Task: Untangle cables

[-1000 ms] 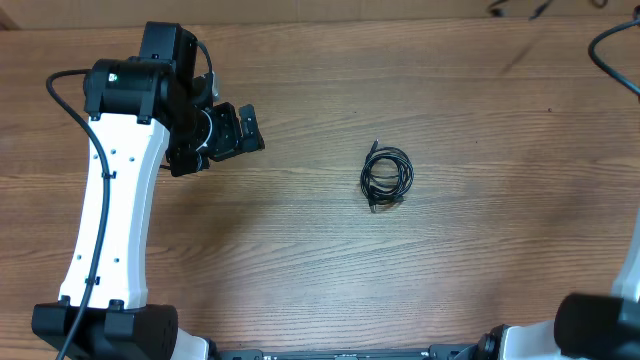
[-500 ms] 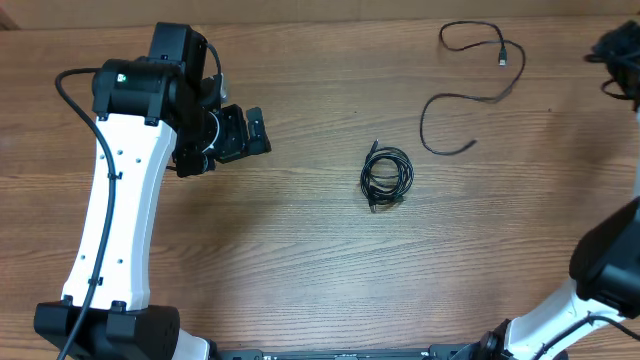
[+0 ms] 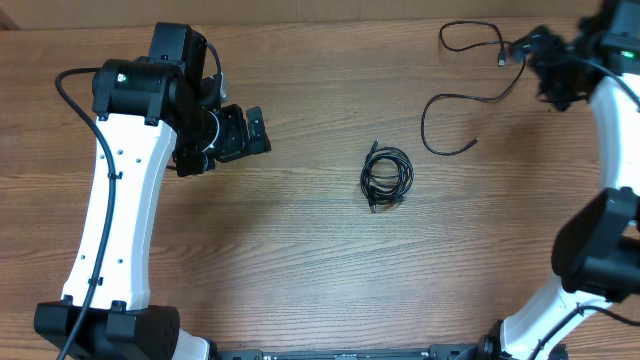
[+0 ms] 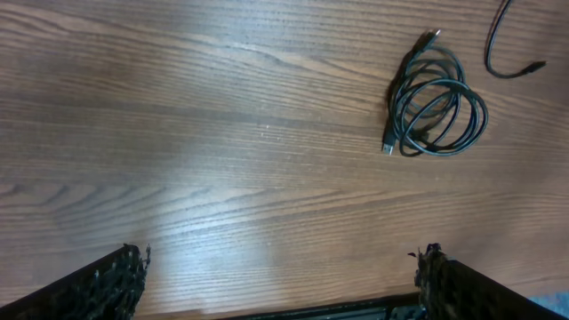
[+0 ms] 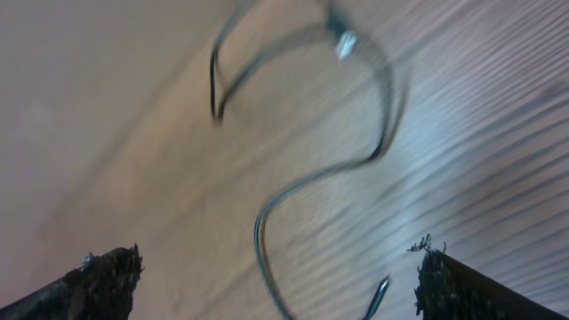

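Observation:
Some of the cables are wound into a small black coil (image 3: pixel 386 178) that lies in the middle of the table, also seen in the left wrist view (image 4: pixel 436 108). One loose cable (image 3: pixel 495 100) snakes across the back right, with a plug end (image 3: pixel 500 60) near my right gripper (image 3: pixel 535 65). That gripper is open just right of the strand, touching nothing. In the right wrist view the loose cable (image 5: pixel 302 182) curves, blurred, between and beyond the open right gripper (image 5: pixel 280 284). My left gripper (image 3: pixel 255 132) is open and empty, well left of the coil, which lies ahead of it (image 4: pixel 280 284).
The surface is a brown wooden table (image 3: pixel 300 250). The left white arm (image 3: pixel 115 210) rises from the front left, and the right arm (image 3: pixel 620 150) runs along the right edge. The loose strand's end (image 4: pixel 489 58) shows at the left wrist view's top right.
My right arm swung in from the right and its gripper opened. The loose cable now lies spread at the back right. The left arm barely shifted.

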